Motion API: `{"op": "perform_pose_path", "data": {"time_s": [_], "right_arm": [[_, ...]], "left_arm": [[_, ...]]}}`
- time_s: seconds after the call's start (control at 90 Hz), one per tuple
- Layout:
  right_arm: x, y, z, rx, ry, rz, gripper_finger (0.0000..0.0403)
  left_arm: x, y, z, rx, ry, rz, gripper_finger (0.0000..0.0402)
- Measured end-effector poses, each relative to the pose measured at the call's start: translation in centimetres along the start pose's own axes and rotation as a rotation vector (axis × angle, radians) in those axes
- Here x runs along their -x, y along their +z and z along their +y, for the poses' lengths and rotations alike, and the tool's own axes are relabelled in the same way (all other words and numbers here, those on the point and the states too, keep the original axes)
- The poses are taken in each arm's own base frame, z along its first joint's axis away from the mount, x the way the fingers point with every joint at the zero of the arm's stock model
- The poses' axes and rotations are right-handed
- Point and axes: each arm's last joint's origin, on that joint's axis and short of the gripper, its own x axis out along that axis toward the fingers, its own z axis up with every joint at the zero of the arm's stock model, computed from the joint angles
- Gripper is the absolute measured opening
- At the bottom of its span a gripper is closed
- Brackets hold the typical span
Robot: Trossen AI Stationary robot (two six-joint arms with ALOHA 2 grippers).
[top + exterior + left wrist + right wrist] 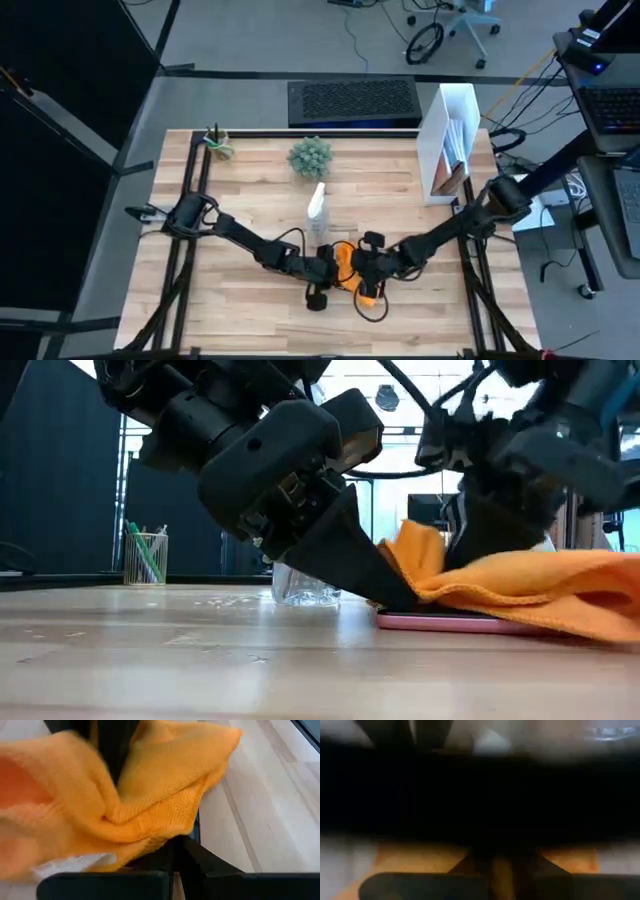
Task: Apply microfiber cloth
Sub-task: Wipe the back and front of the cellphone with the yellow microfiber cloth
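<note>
- Cloth count, one: the microfiber cloth (346, 263), bright orange, lies bunched at lower centre of the high view, between the two grippers, draped over a flat pinkish phone (450, 622) that rests on the desk.
- Phones, one; only its thin edge shows under the cloth in the low view.
- Arms, two, both dark, meeting at lower centre of the overhead frame.
- The left gripper (395, 598) slants down from upper left of the low view, its jaws drawn together to a point at the end of the phone, holding it steady.
- The right gripper (372, 270) stands just right of the cloth in the overhead frame and presses down onto it; whether its jaws are apart or together I cannot tell, since its wrist view is mostly dark with orange below.
- Spray bottles, one: a clear bottle (318, 212) standing just above the cloth in the high view.
- Plants, one: a small green potted plant (310, 156) at upper centre.
- Pen cups, one: a mesh cup with pens (146, 558) at far left of the low view.
- White file holders, one (452, 140), at upper right.
- The desk (230, 300) is light wooden planking with a black frame; beyond it lie grey floor, cables, an office chair (455, 25) and a dark keyboard (353, 100).
</note>
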Motion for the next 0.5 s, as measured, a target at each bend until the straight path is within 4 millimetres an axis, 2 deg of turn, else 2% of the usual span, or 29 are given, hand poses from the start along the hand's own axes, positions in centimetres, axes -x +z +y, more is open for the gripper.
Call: {"op": "perform_pose_path", "data": {"time_s": [0.078,0.5], "right_arm": [[0.2,-0.9,0.5,-0.001,-0.018,0.048,0.0009],[5.0,-5.8,4.2,0.047,0.023,0.181,0.0009]], "left_arm": [[0.0,0.0,0.0,0.000,0.003,0.008,0.0006],[0.0,-0.1,0.1,0.000,0.033,0.010,0.0006]]}}
